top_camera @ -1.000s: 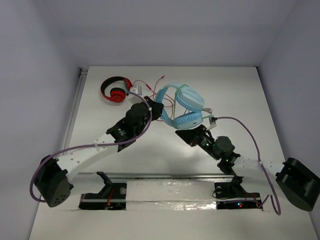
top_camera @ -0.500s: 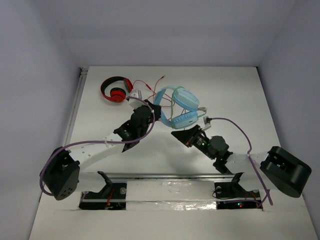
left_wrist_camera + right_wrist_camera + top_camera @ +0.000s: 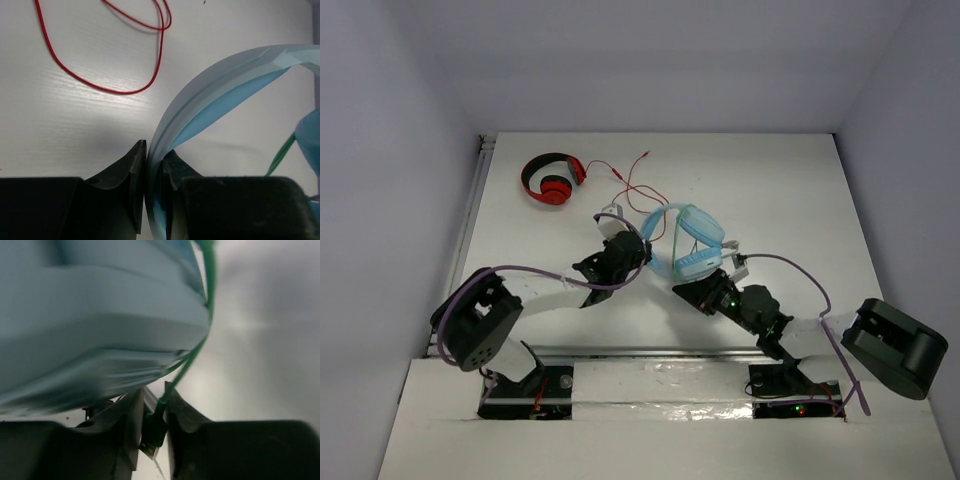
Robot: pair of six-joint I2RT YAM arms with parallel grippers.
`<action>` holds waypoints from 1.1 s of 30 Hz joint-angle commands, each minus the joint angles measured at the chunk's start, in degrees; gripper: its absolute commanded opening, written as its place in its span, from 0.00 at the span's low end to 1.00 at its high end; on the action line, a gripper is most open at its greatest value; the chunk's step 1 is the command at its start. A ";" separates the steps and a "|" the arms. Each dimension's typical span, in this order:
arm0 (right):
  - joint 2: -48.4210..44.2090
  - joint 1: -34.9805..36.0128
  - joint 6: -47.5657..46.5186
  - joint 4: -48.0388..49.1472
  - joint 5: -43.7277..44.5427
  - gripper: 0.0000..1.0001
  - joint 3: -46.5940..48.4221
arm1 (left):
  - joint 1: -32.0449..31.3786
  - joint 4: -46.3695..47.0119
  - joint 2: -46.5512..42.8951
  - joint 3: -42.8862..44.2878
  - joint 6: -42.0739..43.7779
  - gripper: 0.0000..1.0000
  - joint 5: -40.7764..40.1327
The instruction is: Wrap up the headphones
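Note:
The light blue headphones (image 3: 688,240) are in the middle of the table, between my two grippers, with the pale green cable (image 3: 682,225) looped around the cups. My left gripper (image 3: 642,247) is shut on the wide blue headband (image 3: 210,95); in the left wrist view the band runs between the fingers (image 3: 134,170). My right gripper (image 3: 710,278) is opening around the green cable's plug end (image 3: 156,427), just below an ear cup (image 3: 95,315) that fills the right wrist view. The cable (image 3: 192,360) runs from the jaws up along the cup.
Smaller red-and-black headphones (image 3: 552,178) lie at the back left. Their red cable (image 3: 630,180) trails right towards the blue headphones and shows in the left wrist view (image 3: 100,85). A metal rail (image 3: 660,352) runs along the near edge.
Both arms have come down, lowering the blue headphones towards the table. The left grip has held; the right gripper is opening.

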 commanded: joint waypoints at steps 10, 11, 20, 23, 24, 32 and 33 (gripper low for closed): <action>-34.71 1.11 -2.43 -38.93 7.92 0.86 -0.04 | -1.63 6.36 12.92 5.59 -3.65 0.00 3.11; -38.57 1.11 -3.15 -47.68 10.19 0.87 1.19 | -1.63 6.10 13.36 6.82 -2.95 0.00 3.20; -55.50 1.11 -15.18 -71.14 21.97 0.88 16.21 | -2.68 0.03 18.29 15.43 1.97 0.00 5.57; -52.25 1.11 -19.58 -70.97 25.32 0.61 20.95 | -3.91 -2.07 16.98 17.72 5.66 0.21 3.30; -51.63 1.11 -20.55 -70.97 26.29 0.53 22.19 | -4.70 -3.12 16.45 18.25 7.06 0.29 1.72; -49.51 1.11 -31.78 -69.12 34.63 0.49 33.53 | -5.32 -8.75 6.96 19.14 14.62 0.86 -2.51; -49.34 1.11 -32.76 -70.08 35.43 0.52 34.68 | -5.32 -9.89 5.65 19.05 14.98 0.86 -2.95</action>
